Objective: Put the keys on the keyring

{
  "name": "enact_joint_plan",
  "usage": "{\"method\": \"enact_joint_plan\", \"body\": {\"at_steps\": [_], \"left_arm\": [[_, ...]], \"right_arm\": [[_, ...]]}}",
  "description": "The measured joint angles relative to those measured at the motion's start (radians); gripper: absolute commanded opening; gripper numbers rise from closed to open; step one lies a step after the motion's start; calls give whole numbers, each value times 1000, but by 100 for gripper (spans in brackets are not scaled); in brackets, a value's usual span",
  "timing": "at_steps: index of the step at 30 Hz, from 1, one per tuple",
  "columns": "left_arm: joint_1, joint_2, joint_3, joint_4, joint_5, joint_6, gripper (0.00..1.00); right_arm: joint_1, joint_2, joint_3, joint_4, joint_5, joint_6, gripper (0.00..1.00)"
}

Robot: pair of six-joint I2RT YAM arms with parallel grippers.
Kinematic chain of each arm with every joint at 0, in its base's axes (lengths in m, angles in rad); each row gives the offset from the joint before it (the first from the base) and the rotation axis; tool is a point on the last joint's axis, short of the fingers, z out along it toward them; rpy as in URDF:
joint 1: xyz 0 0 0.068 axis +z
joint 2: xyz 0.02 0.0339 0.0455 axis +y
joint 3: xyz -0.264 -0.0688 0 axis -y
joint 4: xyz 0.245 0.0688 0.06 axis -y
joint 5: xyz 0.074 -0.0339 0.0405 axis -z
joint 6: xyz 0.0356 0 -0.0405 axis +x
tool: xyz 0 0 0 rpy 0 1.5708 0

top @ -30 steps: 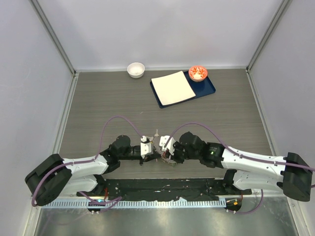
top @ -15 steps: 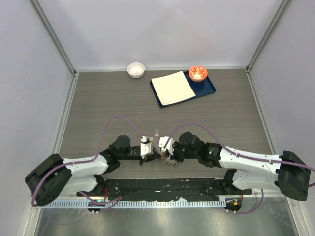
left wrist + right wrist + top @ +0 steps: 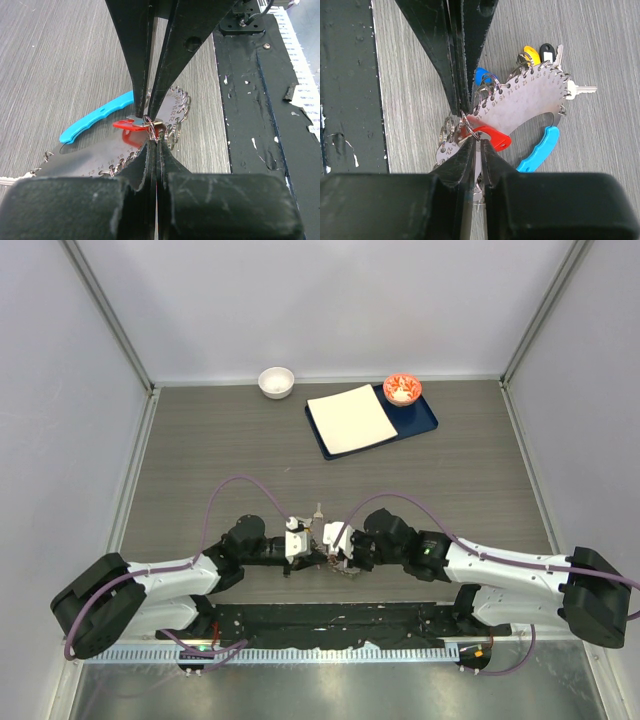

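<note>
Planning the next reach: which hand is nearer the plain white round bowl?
Left, slightly. The left hand is almost straight in front of the white bowl; the right hand is farther right.

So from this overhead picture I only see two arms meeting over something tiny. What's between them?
Observer: A flat metal keyring, numbered along its curved edge, with a light blue handle.
Operator: Any keys on it already?
Observer: Yes. A yellow key, a black key and a blue key sit at small wire rings along that edge.
Operator: And what are the arms doing there?
Observer: Their tips meet at a red key. The left tool is shut and the right tool shows only a narrow gap. I can't tell what either one pinches.
</note>
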Motion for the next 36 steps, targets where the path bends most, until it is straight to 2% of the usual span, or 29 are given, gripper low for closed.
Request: {"method": "enact_joint_plan", "body": {"at_steps": [10, 36], "left_arm": [[0, 0, 0, -1, 7, 0, 0], [-1, 0, 0, -21, -18, -1, 0]], "right_arm": [[-3, 0, 0, 0, -25, -9, 1], [-3, 0, 40, -45, -92, -26, 1]]}}
